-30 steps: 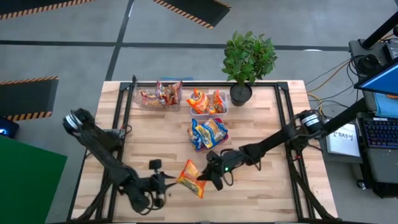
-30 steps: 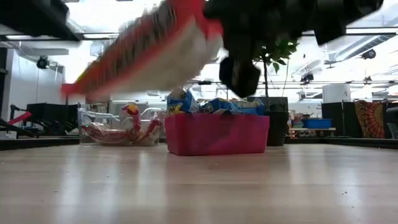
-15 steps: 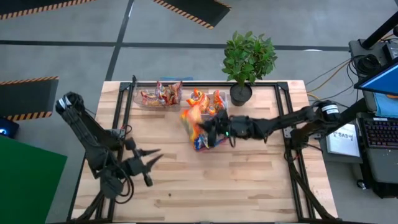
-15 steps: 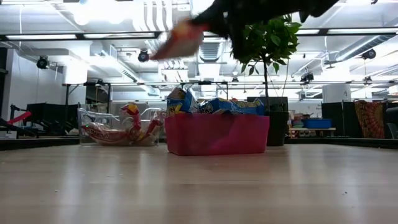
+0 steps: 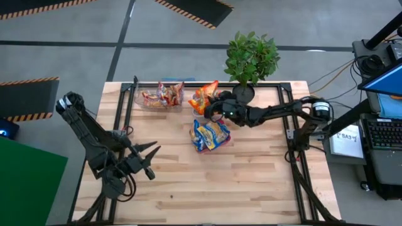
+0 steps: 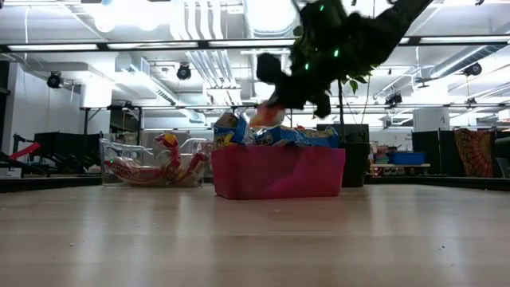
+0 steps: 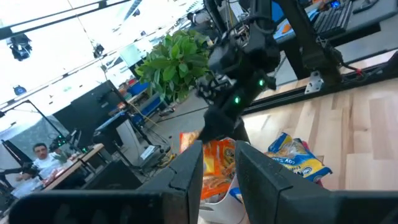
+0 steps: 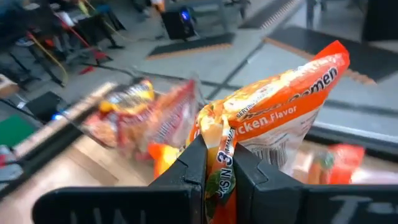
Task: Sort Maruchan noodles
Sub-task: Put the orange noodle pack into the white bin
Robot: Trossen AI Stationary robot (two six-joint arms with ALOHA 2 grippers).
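Check the right gripper (image 5: 212, 103): its fingers are clamped on an orange noodle packet (image 8: 273, 118), which stands up between them. Directly beneath the gripper sits the white tray (image 5: 225, 111) of orange packets. Just beside it, toward the table's near edge, you see the red tray (image 6: 275, 171) of blue-and-yellow packets (image 5: 210, 133). On its other side lies the clear tray (image 5: 139, 98) with reddish-pink packets (image 5: 161, 96). The left gripper (image 5: 151, 161) hangs well apart, fingers parted and empty.
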